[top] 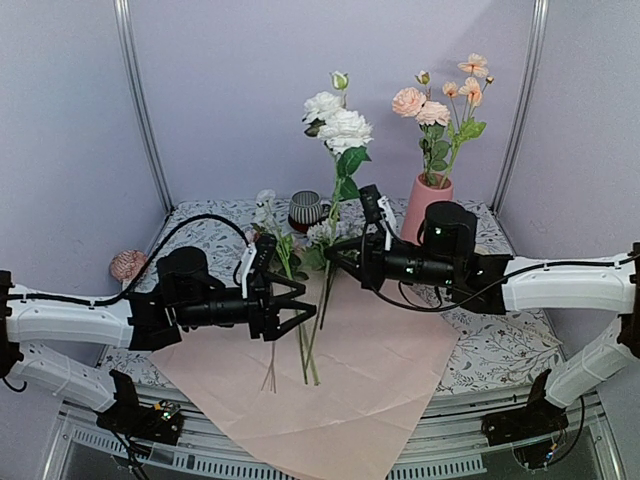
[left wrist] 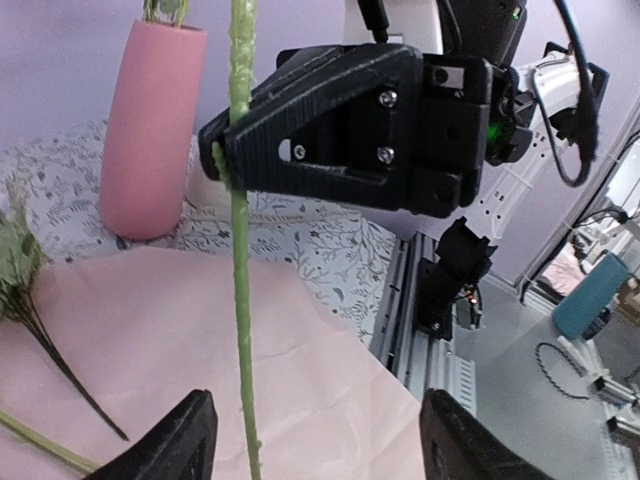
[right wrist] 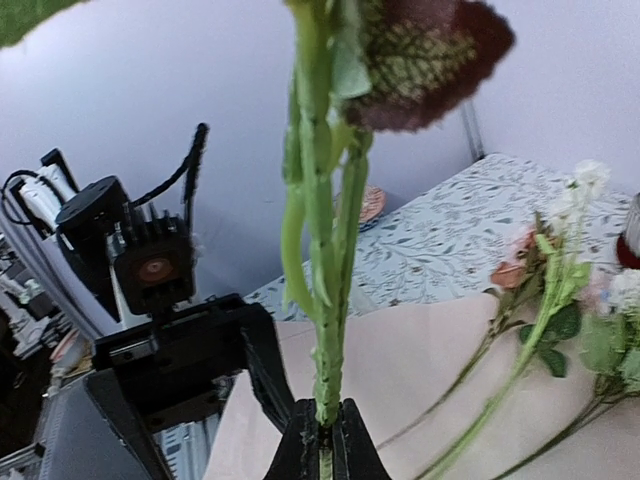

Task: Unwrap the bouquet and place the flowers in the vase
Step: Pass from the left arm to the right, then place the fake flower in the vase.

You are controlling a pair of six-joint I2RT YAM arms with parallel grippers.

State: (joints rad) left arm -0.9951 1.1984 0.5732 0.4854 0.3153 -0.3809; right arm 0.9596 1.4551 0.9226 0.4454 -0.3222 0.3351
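Note:
A white-bloomed flower [top: 340,125] stands upright over the pink paper [top: 340,385]. My right gripper [top: 336,257] is shut on its green stem [right wrist: 326,300], jaws pinched together round it [right wrist: 322,445]. My left gripper [top: 302,305] is open just below. In the left wrist view the stem [left wrist: 241,300] passes between its spread fingers [left wrist: 172,445], close to the left one and untouched. The pink vase [top: 426,207] at the back holds peach flowers [top: 436,105]. More flowers [top: 288,250] lie on the paper, their stems [top: 306,355] pointing at me.
A striped grey cup [top: 305,210] stands behind the lying flowers. A pink round thing [top: 127,265] sits at the table's left edge. The patterned cloth [top: 500,350] shows right of the paper. The vase [left wrist: 150,130] stands close behind the right gripper [left wrist: 350,130].

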